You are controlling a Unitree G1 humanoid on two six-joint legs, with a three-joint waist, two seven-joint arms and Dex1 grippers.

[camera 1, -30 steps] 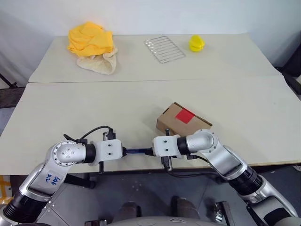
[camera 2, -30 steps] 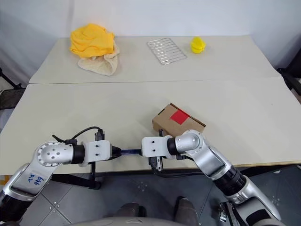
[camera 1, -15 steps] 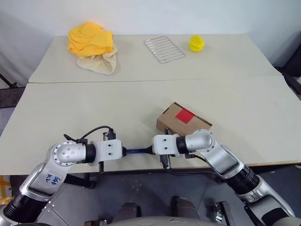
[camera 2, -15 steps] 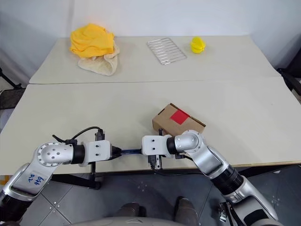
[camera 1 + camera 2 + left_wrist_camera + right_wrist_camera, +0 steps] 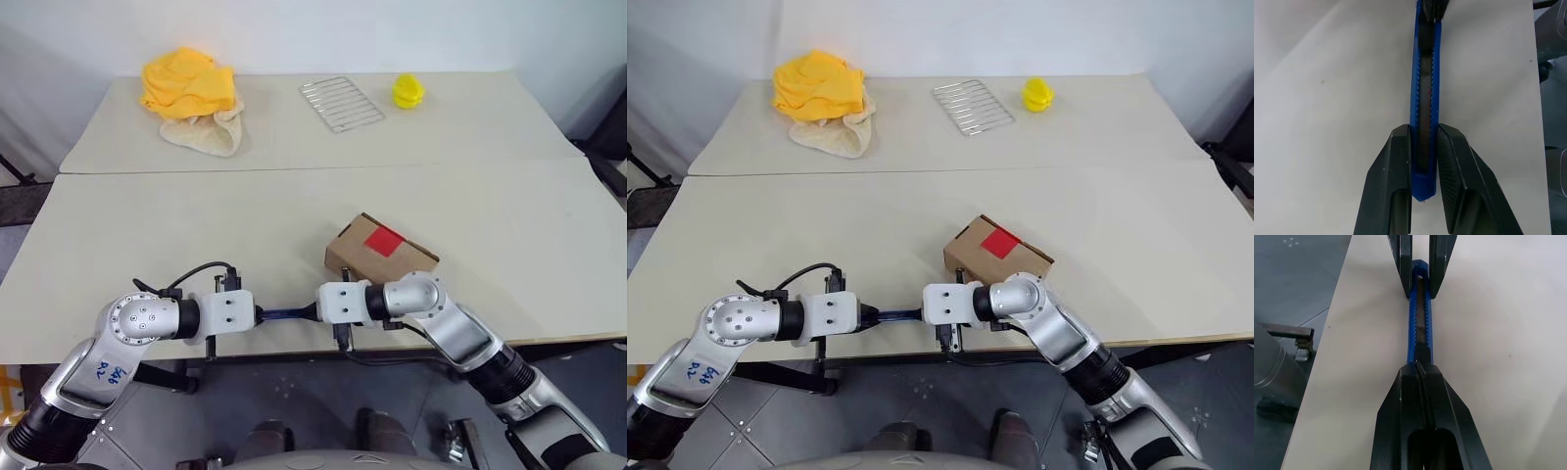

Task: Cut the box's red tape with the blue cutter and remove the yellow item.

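The blue cutter (image 5: 286,314) hangs level just above the table's front edge, spanning both grippers. My left gripper (image 5: 1423,129) is shut on its butt end, the two fingers (image 5: 1400,161) pressing its sides. My right gripper (image 5: 1420,366) is shut on the other end, with its fingers (image 5: 1405,396) pressed together. The brown box (image 5: 382,253) lies closed on the table just behind my right wrist, and the red tape (image 5: 385,240) sits on its top face. The yellow item is in plain view.
At the back of the far table lie a yellow cloth heap (image 5: 189,82) on a beige cloth (image 5: 211,132), a wire rack (image 5: 341,102) and a small lemon-yellow ridged object (image 5: 408,90). The table's front edge (image 5: 549,338) runs under both wrists.
My right forearm has swung slightly inward at the elbow. Both grippers, the cutter and the box stay where they were.
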